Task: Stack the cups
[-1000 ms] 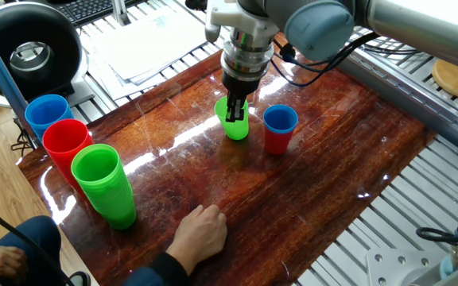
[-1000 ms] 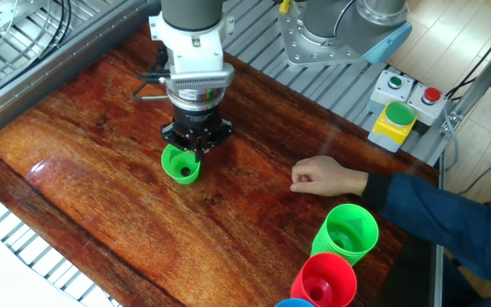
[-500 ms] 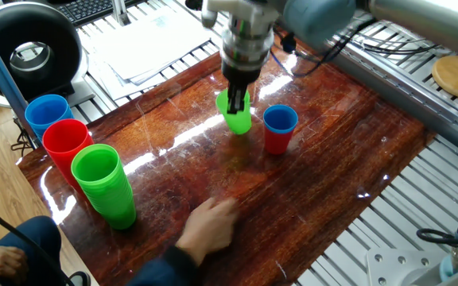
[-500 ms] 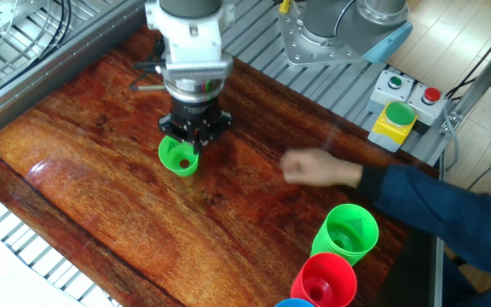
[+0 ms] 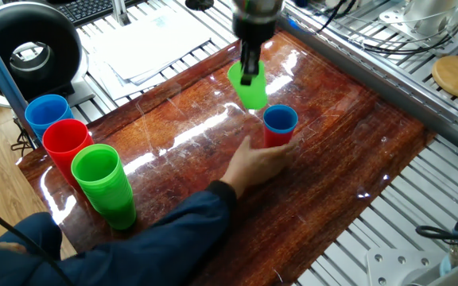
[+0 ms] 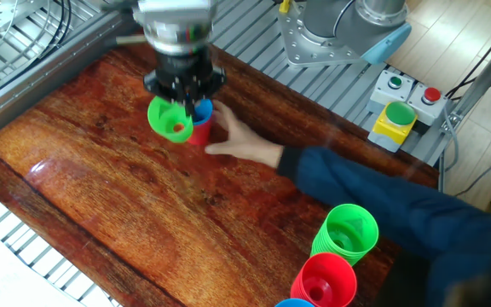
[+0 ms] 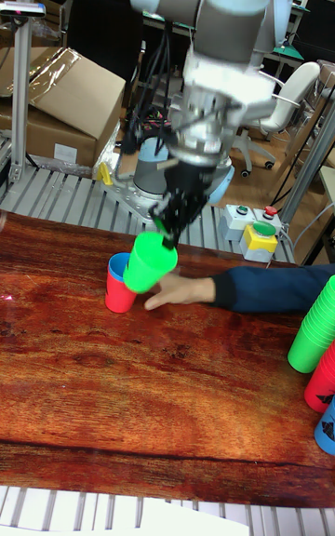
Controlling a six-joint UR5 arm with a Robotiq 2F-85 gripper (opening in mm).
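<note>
My gripper (image 5: 249,75) is shut on the rim of the light green cup (image 5: 251,91) and holds it tilted in the air, just left of and above the other two cups. The blue cup (image 5: 280,118) sits nested inside the red cup (image 5: 276,140) on the table. In the other fixed view the green cup (image 6: 168,119) hangs beside the blue cup (image 6: 202,110) and the red cup (image 6: 199,133). In the tall fixed view the green cup (image 7: 149,262) overlaps the blue cup (image 7: 115,265) and the red cup (image 7: 117,296).
A person's hand (image 5: 258,163) rests on the table against the red cup, its blue-sleeved arm (image 6: 365,183) crossing the table. Tall blue (image 5: 47,116), red (image 5: 66,144) and green (image 5: 103,184) cup stacks stand at one table edge. A button box (image 6: 396,109) sits beyond the table.
My gripper has lifted the green cup higher, almost straight up. The person's hand has slid across to the red cup.
</note>
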